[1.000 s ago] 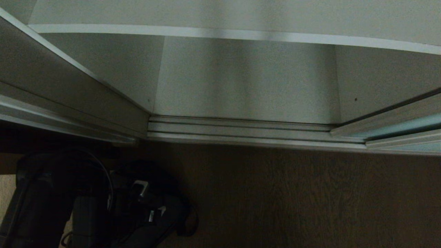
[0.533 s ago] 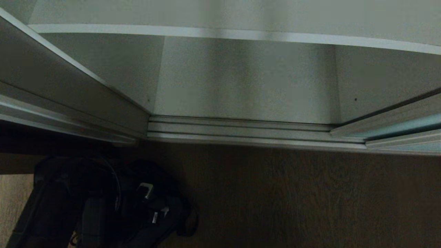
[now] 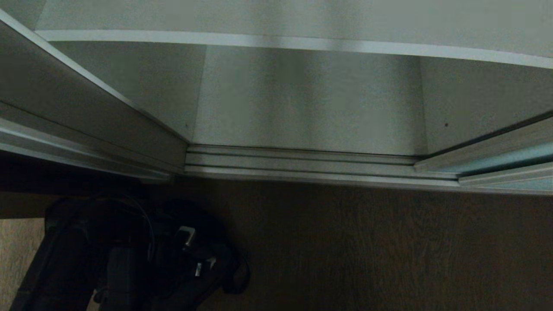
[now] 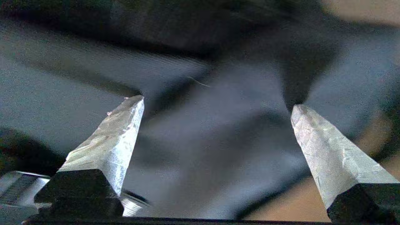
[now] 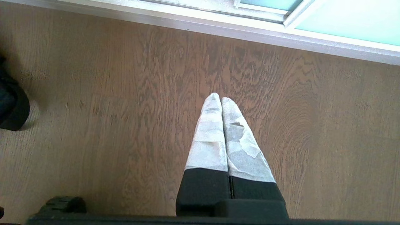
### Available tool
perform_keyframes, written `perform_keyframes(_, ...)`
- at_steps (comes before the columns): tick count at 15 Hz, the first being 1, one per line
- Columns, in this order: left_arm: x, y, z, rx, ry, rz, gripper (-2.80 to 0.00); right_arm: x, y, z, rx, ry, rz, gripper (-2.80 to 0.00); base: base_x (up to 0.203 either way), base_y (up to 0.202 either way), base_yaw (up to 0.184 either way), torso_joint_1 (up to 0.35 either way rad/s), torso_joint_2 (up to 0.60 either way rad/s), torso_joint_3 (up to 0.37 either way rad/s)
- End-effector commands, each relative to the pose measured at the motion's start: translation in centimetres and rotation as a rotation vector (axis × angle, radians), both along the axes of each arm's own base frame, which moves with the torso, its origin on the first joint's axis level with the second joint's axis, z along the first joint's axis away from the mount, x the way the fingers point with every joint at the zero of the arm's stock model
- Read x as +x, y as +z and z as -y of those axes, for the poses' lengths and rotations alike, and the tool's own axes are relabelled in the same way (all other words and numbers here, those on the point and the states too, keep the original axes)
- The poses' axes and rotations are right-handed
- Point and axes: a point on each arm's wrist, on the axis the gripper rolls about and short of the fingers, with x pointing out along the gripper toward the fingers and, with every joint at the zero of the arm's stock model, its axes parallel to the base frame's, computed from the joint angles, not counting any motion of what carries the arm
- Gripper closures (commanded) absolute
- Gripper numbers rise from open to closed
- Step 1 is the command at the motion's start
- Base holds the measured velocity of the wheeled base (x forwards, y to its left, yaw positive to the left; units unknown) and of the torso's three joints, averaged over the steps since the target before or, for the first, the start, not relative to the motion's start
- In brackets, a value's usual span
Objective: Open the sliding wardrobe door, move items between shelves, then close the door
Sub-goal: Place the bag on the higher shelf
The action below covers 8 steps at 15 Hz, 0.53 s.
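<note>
Frosted blue-green sliding wardrobe door [image 3: 505, 163] sits slid to the right end of the floor track [image 3: 302, 162], wardrobe open. White-grey shelf [image 3: 276, 19] spans the top, bare. Left gripper [image 4: 217, 107] low over the black bag on the floor at the left, fingers spread wide, holding nothing. Right gripper [image 5: 221, 99] points at the floor, fingers pressed together, empty.

We see the shelf [image 3: 302, 42] above the wardrobe's bottom compartment, the floor track [image 3: 302, 164] running before it. The sliding wardrobe door [image 3: 505, 162] sits right on that track. Our left arm [image 3: 129, 255] hangs lower left over the black bag on the floor.
</note>
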Motion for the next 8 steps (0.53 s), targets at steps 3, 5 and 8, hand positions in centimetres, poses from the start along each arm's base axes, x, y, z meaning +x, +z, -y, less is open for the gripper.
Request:
perform_keyframes(3, -2.4, 0.5, 1.5, -0.017, -0.071, -0.065, -2.80, 0.0, 0.0, 0.0, 0.000, 0.001, 0.001, 0.00, 0.000, 0.000, 0.000, 0.000, 0.00, 0.000)
perform_keyframes(5, -2.8, -0.2, 1.9, -0.012, -0.086, -0.095, -2.80, 0.0, 0.0, 0.0, 0.000, 0.001, 0.001, 0.00, 0.000, 0.000, 0.000, 0.000, 0.00, 0.000)
perform_keyframes(8, -2.4, -0.8, 2.1, -0.011, -0.089, -0.092, -2.80, 0.0, 0.0, 0.0, 0.000, 0.001, 0.002, 0.00, 0.000, 0.000, 0.000, 0.000, 0.00, 0.000)
